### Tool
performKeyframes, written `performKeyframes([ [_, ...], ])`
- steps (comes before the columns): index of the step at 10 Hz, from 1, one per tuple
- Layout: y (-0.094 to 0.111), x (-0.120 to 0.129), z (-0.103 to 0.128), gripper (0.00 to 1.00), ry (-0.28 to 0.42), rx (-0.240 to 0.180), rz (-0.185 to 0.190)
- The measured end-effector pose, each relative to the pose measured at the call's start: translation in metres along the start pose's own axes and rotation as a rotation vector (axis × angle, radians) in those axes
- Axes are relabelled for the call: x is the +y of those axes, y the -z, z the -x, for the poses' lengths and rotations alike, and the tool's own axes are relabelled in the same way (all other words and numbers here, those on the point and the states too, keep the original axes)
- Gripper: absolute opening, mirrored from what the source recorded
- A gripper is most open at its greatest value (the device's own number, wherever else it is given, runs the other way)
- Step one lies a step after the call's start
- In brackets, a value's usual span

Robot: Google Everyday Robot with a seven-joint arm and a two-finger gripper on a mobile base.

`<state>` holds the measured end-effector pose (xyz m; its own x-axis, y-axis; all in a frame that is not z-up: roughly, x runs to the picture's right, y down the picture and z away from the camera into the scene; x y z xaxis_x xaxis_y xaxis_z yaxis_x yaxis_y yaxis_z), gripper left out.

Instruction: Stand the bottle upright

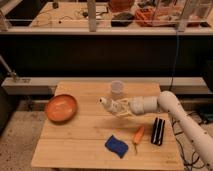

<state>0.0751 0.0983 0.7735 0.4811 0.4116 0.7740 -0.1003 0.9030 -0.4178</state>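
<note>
The end effector (pixel 121 106) is clamped across the body of the small plastic bottle (pixel 106 103), which tilts cap-leftward well above the table (pixel 75 145) near the cup (pixel 116 89); probably light, slick and squashy, it wants a gentle mid-body grip.

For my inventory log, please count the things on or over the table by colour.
Orange: 2 (bowl, carrot)
Clear: 2 (cup; bottle, held tilted by the gripper over the table middle)
Blue: 1 (sponge)
Black: 1 (block)
Total: 6
</note>
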Motion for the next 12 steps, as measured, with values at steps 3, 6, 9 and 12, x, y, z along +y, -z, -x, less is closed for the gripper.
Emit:
performKeyframes([
  [3,-0.003,-0.003,-0.001,0.03,0.001,-0.015,-0.014],
  [6,-0.007,-0.008,-0.006,0.03,-0.001,-0.034,-0.026],
  [9,-0.008,-0.013,-0.009,0.03,-0.007,-0.049,-0.044],
  [12,-0.013,-0.018,-0.013,0.03,-0.010,-0.066,-0.054],
])
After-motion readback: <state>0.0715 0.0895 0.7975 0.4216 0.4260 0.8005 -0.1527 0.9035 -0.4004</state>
